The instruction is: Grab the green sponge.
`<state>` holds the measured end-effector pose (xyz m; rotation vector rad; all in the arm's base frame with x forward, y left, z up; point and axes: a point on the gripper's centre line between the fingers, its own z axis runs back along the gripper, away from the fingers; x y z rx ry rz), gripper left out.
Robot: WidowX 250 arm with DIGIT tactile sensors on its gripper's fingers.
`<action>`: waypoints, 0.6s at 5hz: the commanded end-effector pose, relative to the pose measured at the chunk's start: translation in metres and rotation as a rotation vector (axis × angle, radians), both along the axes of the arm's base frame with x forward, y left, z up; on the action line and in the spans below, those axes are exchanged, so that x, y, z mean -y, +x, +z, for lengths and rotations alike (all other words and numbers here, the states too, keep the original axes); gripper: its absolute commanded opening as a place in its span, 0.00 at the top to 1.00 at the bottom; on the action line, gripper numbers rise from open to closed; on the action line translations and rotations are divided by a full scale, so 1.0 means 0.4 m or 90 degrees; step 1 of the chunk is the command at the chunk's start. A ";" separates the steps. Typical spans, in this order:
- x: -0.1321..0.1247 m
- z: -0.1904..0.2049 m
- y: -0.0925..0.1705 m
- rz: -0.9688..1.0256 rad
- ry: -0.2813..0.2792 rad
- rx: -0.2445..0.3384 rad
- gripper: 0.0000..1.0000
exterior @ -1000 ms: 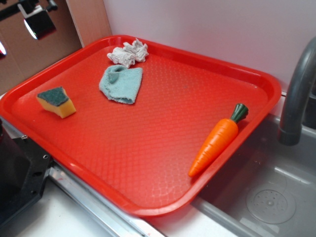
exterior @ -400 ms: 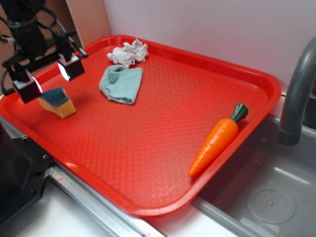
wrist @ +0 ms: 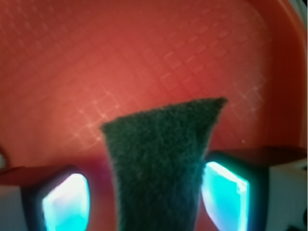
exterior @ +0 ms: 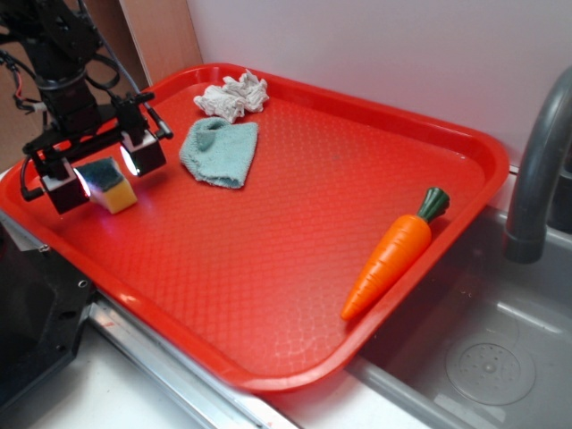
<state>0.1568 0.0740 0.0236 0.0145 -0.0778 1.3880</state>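
Note:
The green sponge (exterior: 111, 184), a small yellow foam wedge with a dark green top, lies at the left end of the red tray (exterior: 295, 223). My gripper (exterior: 103, 172) has come down over it and stands open, one finger on each side of the sponge. In the wrist view the sponge's dark green top (wrist: 161, 159) fills the space between the two glowing pads (wrist: 225, 192). The right pad sits close against it, while a strip of tray shows beside the left pad. My gripper (wrist: 144, 198) has no hold on it.
A pale teal cloth (exterior: 220, 151) lies just right of the gripper, a white-grey rag (exterior: 231, 96) behind it near the tray's far rim. A toy carrot (exterior: 394, 253) rests at the tray's right edge. A grey sink (exterior: 483, 357) and faucet (exterior: 536, 170) are to the right.
The gripper entered from the upper left and dropped down over the sponge, its fingers now straddling it. The sponge, cloths and carrot have not moved.

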 end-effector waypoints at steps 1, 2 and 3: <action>-0.005 -0.014 -0.018 -0.012 0.030 0.001 1.00; -0.003 0.008 -0.018 -0.018 0.031 0.015 1.00; 0.021 0.078 0.000 -0.114 0.039 0.017 1.00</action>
